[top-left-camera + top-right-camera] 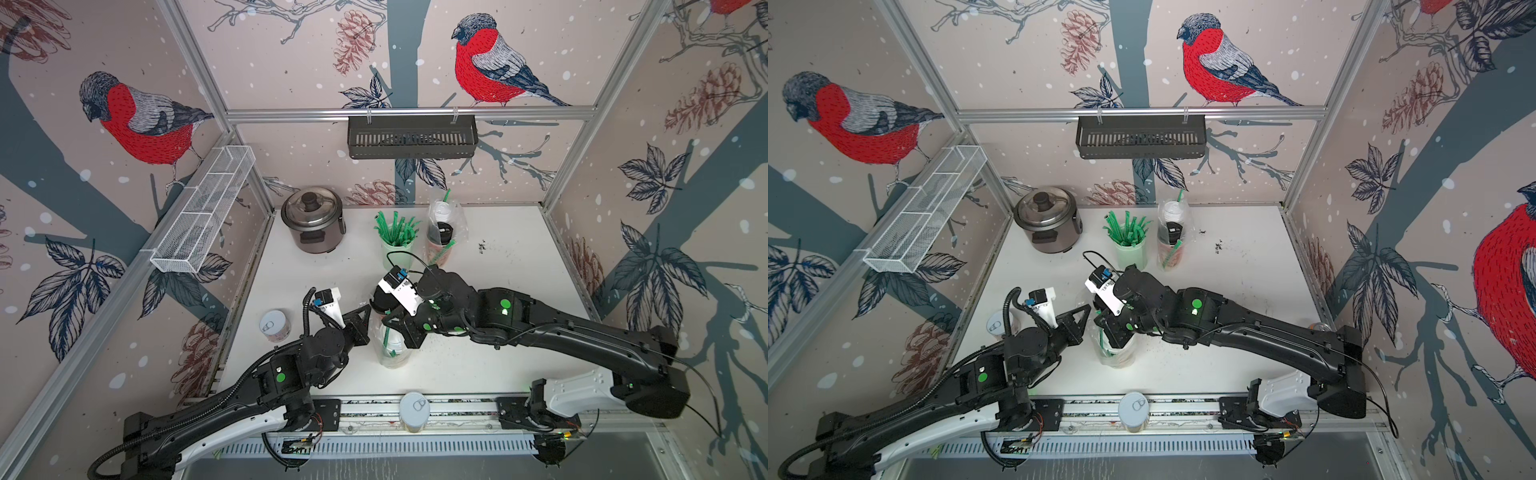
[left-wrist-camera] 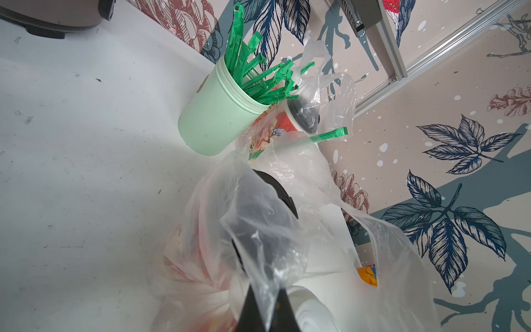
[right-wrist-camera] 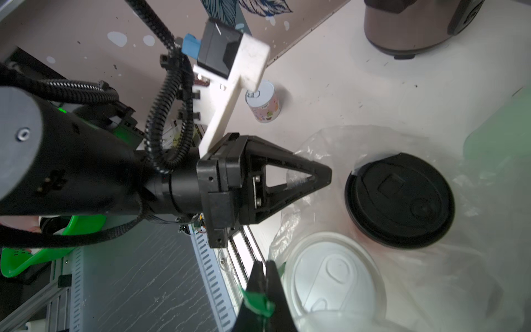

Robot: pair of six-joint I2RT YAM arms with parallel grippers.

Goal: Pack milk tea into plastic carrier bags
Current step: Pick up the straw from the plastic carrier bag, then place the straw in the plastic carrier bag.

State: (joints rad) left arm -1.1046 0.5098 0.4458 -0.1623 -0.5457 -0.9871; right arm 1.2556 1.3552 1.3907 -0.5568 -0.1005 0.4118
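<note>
The near carrier bag (image 1: 392, 355) stands mid-table (image 1: 519, 270) and holds a black-lidded cup (image 3: 399, 201) and a white-lidded cup (image 3: 336, 276) side by side. The left claw (image 2: 268, 304) is closed, pinching the bag's rim. The right claw (image 3: 265, 287) is clamped on a green straw (image 3: 257, 301) at the bag's mouth. The far carrier bag (image 1: 446, 232), also holding two cups, stands at the back, just beside a pale green cup (image 1: 397, 251) of straws.
</note>
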